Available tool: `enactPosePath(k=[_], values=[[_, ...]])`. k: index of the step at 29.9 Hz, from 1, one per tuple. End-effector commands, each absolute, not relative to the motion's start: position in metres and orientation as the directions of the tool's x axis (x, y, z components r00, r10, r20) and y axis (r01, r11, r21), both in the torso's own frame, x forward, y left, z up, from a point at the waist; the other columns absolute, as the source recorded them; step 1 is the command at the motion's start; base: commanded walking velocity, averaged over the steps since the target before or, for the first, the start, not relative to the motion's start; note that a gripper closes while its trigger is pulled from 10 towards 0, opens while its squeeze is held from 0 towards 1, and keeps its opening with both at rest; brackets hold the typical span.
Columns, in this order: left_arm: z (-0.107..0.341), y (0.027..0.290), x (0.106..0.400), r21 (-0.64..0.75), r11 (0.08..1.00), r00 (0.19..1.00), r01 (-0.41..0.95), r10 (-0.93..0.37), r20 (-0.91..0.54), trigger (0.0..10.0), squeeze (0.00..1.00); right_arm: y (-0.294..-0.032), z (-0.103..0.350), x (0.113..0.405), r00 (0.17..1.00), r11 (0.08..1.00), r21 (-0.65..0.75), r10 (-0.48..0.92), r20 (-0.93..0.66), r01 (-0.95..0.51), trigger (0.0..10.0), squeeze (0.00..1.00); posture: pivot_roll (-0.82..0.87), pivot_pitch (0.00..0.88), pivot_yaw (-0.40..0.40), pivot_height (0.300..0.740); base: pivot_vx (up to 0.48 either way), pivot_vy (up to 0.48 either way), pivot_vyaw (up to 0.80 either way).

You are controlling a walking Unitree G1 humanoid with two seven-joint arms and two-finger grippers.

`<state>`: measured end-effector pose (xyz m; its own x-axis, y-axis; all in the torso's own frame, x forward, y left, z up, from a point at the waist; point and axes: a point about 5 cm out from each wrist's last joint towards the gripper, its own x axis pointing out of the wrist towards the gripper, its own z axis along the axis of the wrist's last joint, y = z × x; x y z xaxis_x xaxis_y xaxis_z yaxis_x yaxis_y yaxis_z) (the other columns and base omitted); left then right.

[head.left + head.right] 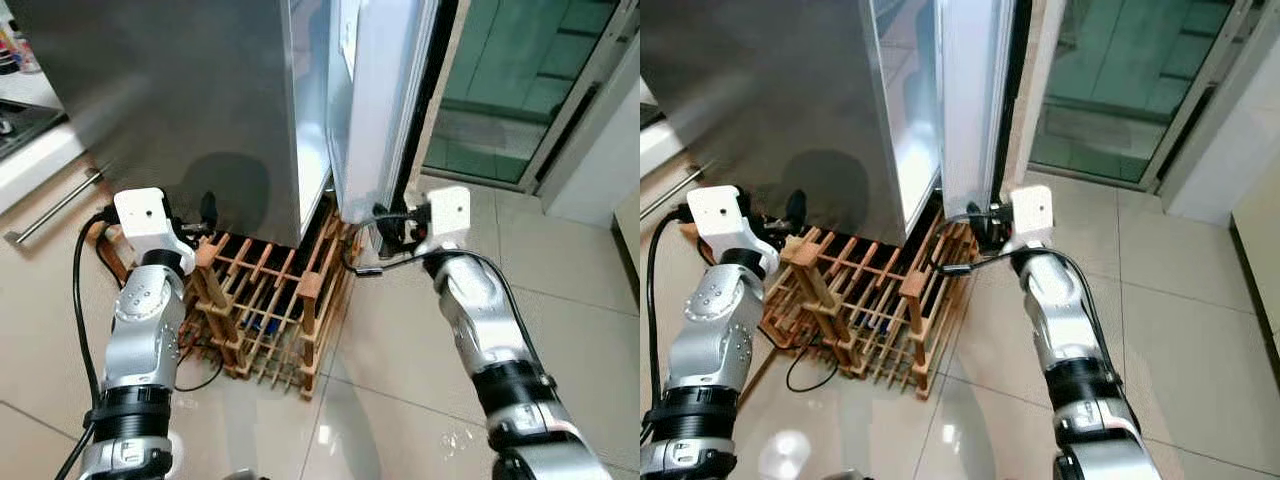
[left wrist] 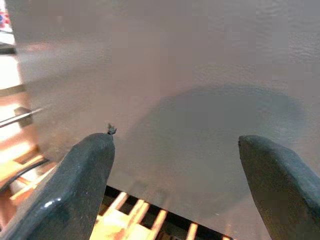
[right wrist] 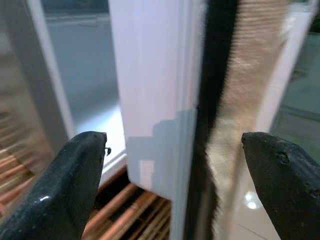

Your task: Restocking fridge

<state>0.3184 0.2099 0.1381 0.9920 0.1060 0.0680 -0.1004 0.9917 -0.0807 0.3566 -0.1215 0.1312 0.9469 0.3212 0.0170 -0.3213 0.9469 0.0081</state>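
Right tool (image 3: 175,175) spread—fridge door (image 1: 372,100) edge upright.

Grey fridge (image 1: 180,90), brown slatted wooden rack (image 1: 265,310), beige tiled floor (image 1: 400,350)

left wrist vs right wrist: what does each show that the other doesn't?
Left wrist view: the fridge's grey side, a round shadow on it, a cabinet handle off to one edge.
Right wrist view: the white edge of the open fridge door, a dark gap beside it, glossy floor tile.
Both: two black fingers spread apart, left, right, and the wooden rack below.
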Motion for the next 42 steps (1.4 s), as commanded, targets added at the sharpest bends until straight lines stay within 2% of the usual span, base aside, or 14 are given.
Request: enactPosePath(k=[1, 5, 8, 12, 15, 17, 22, 25, 27, 28, 31, 36, 40, 42], values=[[0.136, 0.211, 0.316, -0.064, 0.991, 0.991, -0.113, 0.118, 0.068, 10.0, 0.0, -0.117, 0.139, 0.361, 0.938, 0.938, 0.037, 0.343, 0.045, -0.345, 10.0, 0.0, 0.04, 0.0, -0.012, 0.74, 0.0, 0.0, 0.0], [0.136, 0.21, 0.311, -0.057, 0.992, 0.99, -0.113, 0.117, 0.077, 10.0, 0.0, -0.097, 0.149, 0.362, 0.911, 0.911, 0.052, 0.406, 0.073, -0.41, 10.0, 0.0, 0.06, 0.0, -0.026, 0.74, 0.0, 0.0, 0.0], [0.134, 0.208, 0.308, -0.061, 0.993, 0.991, -0.103, 0.107, 0.078, 10.0, 0.0, -0.087, 0.139, 0.349, 0.907, 0.908, 0.018, 0.418, 0.052, -0.419, 10.0, 0.0, 0.06, 0.0, -0.03, 0.74, 0.0, 0.0, 0.0], [0.132, 0.205, 0.307, -0.067, 0.994, 0.993, -0.089, 0.094, 0.074, 10.0, 0.0, -0.087, 0.125, 0.335, 0.911, 0.912, -0.008, 0.411, 0.021, -0.411, 10.0, 0.0, 0.04, 0.0, -0.022, 0.74, 0.0, 0.0, 0.0], [0.13, 0.201, 0.31, -0.068, 0.996, 0.996, -0.063, 0.068, 0.063, 10.0, 0.0, -0.097, 0.111, 0.327, 0.928, 0.927, -0.02, 0.374, -0.002, -0.374, 10.0, 0.0, 0.02, 0.0, -0.005, 0.74, 0.0, 0.0, 0.0], [0.129, 0.195, 0.315, -0.07, 0.997, 0.998, -0.029, 0.033, 0.055, 10.0, 0.0, -0.099, 0.116, 0.338, 0.943, 0.943, -0.032, 0.331, 0.017, -0.331, 10.0, 0.0, 0.0, 0.0, 0.013, 0.74, 0.0, 0.0, 0.0], [0.133, 0.189, 0.32, -0.071, 0.997, 0.998, -0.005, 0.01, 0.068, 10.0, 0.0, -0.096, 0.138, 0.348, 0.938, 0.94, -0.063, 0.339, 0.072, -0.335, 10.0, 0.0, 0.01, 0.0, 0.004, 0.74, 0.0, 0.0, 0.0], [0.137, 0.171, 0.322, 0.009, 0.996, 0.993, 0.09, -0.09, 0.072, 10.0, 0.0, -0.119, 0.146, 0.344, 0.968, 0.973, -0.073, 0.227, 0.109, -0.22, 10.0, 0.0, 0.02, 0.0, -0.014, 0.74, 0.0, 0.0, 0.0], [0.145, 0.147, 0.318, -0.007, 0.972, 0.968, 0.236, -0.234, 0.088, 10.0, 0.0, -0.146, 0.139, 0.323, 0.989, 0.992, -0.102, 0.083, 0.118, -0.071, 10.0, 0.0, 0.02, 0.0, -0.014, 0.74, 0.0, 0.0, 0.0], [0.145, 0.147, 0.318, -0.007, 0.972, 0.968, 0.236, -0.234, 0.088, 10.0, 0.0, -0.146, 0.139, 0.323, 0.989, 0.992, -0.102, 0.083, 0.118, -0.071, 10.0, 0.0, 0.02, 0.0, -0.014, 0.74, 0.0, 0.0, 0.0], [0.155, 0.132, 0.308, -0.046, 0.941, 0.935, 0.335, -0.325, 0.14, 10.0, 0.0, -0.16, 0.126, 0.292, 0.994, 0.993, -0.119, 0.018, 0.111, -0.005, 10.0, 0.0, -0.01, 0.0, 0.001, 0.74, 0.0, 0.0, 0.0], [0.161, 0.126, 0.309, -0.08, 0.939, 0.934, 0.334, -0.318, 0.162, 10.0, 0.0, -0.174, 0.119, 0.274, 0.995, 0.99, -0.129, -0.038, 0.094, 0.05, 10.0, 0.0, -0.04, 0.0, 0.02, 0.74, 0.0, 0.0, 0.0], [0.158, 0.118, 0.334, -0.109, 0.956, 0.96, 0.273, -0.262, 0.102, 10.0, 0.0, -0.181, 0.122, 0.272, 0.993, 0.99, -0.113, -0.074, 0.09, 0.084, 10.0, 0.0, -0.07, 0.0, 0.039, 0.74, 0.0, 0.0, 0.0], [0.159, 0.107, 0.342, -0.132, 0.946, 0.954, 0.296, -0.287, 0.085, 10.0, 0.0, -0.179, 0.122, 0.271, 0.994, 0.991, -0.113, -0.064, 0.086, 0.074, 10.0, 0.0, -0.08, 0.0, 0.04, 0.74, 0.0, 0.0, 0.0]])
